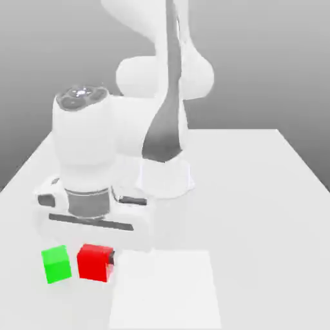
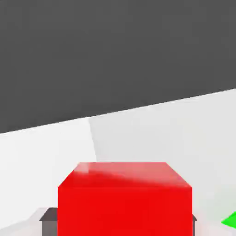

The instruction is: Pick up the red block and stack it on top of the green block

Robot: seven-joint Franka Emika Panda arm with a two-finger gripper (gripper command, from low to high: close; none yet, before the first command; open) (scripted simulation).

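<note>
Exterior view, left to right: green block (image 1: pixel 56 263) sits on the white surface (image 1: pixel 258 193) near the front edge. Just beside it, toward the exterior view's right, is the red block (image 1: pixel 95 262); a narrow gap separates the two. The white arm (image 1: pixel 87 155) hangs directly over the red block, hand pointing down. Jaws (image 1: pixel 97 263) are closed on the red block, a dark fingertip (image 1: pixel 111 260) visible against its right face. Hand view: red block (image 2: pixel 124 203) sits between dark fingertips (image 2: pixel 48 220); a corner of the green block (image 2: pixel 230 220) shows at the frame edge.
</note>
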